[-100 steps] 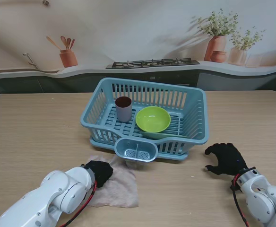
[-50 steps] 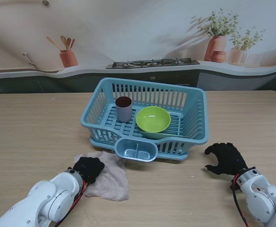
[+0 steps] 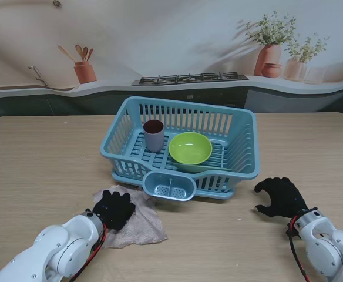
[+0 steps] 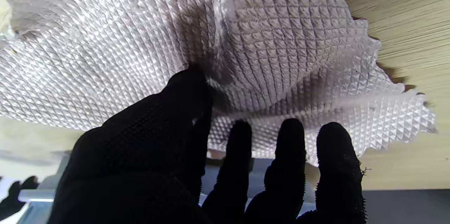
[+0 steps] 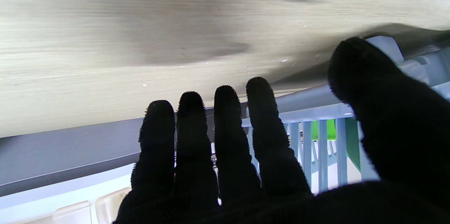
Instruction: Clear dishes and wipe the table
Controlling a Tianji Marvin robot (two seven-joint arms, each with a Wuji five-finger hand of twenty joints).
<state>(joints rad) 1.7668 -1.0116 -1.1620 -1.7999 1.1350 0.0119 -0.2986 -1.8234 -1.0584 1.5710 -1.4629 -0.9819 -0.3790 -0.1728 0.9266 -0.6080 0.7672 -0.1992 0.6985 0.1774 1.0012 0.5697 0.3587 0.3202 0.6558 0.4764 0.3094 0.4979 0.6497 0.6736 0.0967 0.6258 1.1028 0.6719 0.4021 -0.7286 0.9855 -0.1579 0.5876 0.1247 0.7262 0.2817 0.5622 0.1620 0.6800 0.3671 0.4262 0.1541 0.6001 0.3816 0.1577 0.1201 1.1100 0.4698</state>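
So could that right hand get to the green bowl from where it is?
Probably yes, but not straight across. The right hand sits open on the table beside the basket, whose wall stands between it and the green bowl; it would likely need to lift over it.

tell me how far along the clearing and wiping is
Clearing looks done: the cup and bowl sit in the rack. Wiping is in hand: the left hand presses flat on the cloth near the rack's front. The right hand rests open, idle. The rest of the table is left.
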